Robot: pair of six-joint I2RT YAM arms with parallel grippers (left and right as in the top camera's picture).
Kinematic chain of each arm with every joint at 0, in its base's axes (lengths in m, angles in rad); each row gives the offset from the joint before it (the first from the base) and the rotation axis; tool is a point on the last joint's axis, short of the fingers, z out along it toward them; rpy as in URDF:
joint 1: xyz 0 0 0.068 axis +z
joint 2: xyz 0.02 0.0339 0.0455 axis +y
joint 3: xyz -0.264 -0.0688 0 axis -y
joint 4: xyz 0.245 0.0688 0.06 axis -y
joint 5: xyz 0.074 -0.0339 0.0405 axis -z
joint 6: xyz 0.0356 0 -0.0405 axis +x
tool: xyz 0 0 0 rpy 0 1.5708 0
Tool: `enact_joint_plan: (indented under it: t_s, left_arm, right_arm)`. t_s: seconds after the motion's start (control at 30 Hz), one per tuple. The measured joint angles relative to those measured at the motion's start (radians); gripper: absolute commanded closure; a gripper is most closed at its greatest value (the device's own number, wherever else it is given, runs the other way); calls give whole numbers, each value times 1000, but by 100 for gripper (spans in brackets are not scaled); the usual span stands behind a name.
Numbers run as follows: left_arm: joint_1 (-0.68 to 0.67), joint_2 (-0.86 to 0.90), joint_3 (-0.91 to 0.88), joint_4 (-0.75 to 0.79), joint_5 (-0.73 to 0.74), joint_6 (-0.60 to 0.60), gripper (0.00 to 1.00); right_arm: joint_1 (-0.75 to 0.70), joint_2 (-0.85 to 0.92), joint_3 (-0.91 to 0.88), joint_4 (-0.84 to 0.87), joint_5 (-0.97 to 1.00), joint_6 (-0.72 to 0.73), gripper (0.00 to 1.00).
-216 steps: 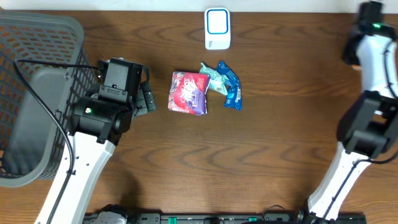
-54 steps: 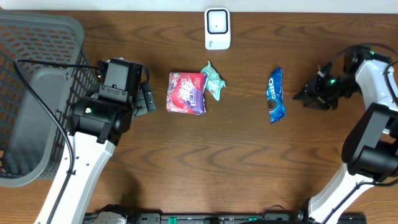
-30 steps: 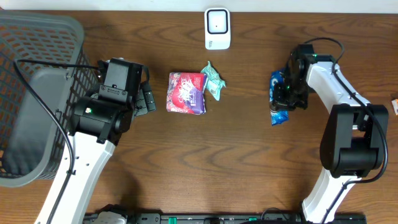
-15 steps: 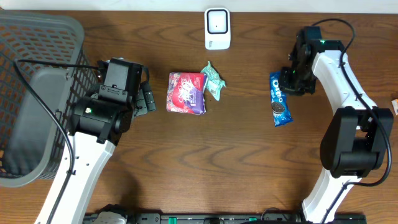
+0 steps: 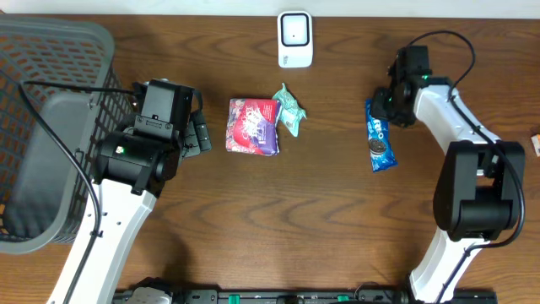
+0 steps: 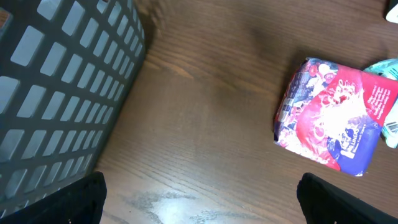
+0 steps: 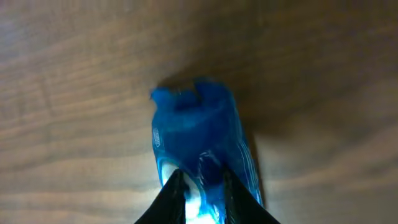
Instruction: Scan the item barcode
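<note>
My right gripper (image 7: 201,182): jaws narrow, over far end of blue cookie packet (image 5: 379,135); real grip or not, cannot tell. Packet flat on table (image 5: 337,211), right side. My left gripper (image 6: 199,199): jaws wide, left of red pouch (image 6: 329,118).

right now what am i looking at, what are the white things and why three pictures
These are two white robot arms at a wooden table. The wide picture looks down from above; the other two come from a camera on each wrist. On the table lie a pink packet, a small teal wrapper and a blue Oreo packet. A small white device, probably the scanner, sits at the far edge, and a grey basket stands beside the left arm. The left hand is open and holds nothing. The right hand has its fingers close together over the Oreo packet's end; whether it grips, I cannot tell.
</note>
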Motion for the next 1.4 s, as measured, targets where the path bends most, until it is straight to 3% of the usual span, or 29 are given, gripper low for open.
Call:
enact_joint_plan:
  t_s: [0.27, 0.6, 0.73, 0.87, 1.1, 1.27, 1.4]
  left_arm:
    - [0, 0, 0, 1, 0, 0, 2]
    - [0, 0, 0, 1, 0, 0, 2]
    - [0, 0, 0, 1, 0, 0, 2]
    - [0, 0, 0, 1, 0, 0, 2]
    - [0, 0, 0, 1, 0, 0, 2]
    - [0, 0, 0, 1, 0, 0, 2]
    - [0, 0, 0, 0, 0, 0, 2]
  right_arm:
    - [3, 0, -42, 130, 1, 18, 76]
    - [3, 0, 286, -342, 42, -15, 75]
    - [5, -6, 324, -534, 38, -38, 83]
    - [16, -6, 253, -576, 38, -51, 87]
    - [32, -6, 33, -431, 35, -52, 91]
    - [33, -29, -42, -351, 50, -50, 82]
    - [34, -28, -32, -452, 104, -23, 81]
